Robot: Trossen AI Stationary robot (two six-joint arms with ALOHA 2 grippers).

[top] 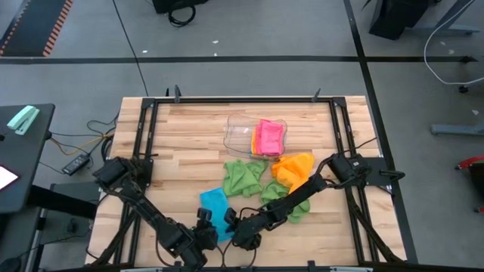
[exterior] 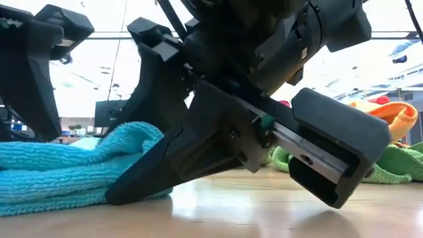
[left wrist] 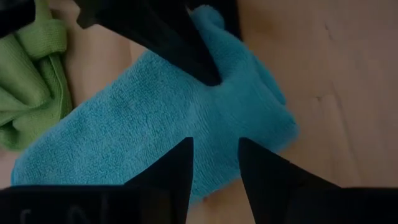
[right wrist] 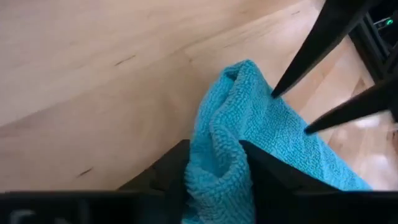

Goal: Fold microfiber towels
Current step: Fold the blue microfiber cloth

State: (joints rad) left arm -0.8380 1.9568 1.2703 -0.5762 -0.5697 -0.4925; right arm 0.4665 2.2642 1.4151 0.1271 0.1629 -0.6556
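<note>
- Left gripper [top: 206, 227] sat at about six o'clock on the table, its fingers [left wrist: 171, 171] slightly parted over the blue towel [top: 215, 208], not yet closed on it.
- Right gripper [top: 240, 230] was just beside it at the same edge, its fingers pinching a bunched fold of that blue towel [right wrist: 230, 168].
- Green towels [top: 243, 176] lay crumpled near the table's centre, another green one [top: 296, 211] under the right arm.
- At three o'clock from centre, the orange towel [top: 295, 168] lay rumpled.
- Only the pink towel [top: 269, 137] and another orange one, in the clear tray [top: 240, 134] toward twelve o'clock, looked folded; judging by this, most folding remained.
</note>
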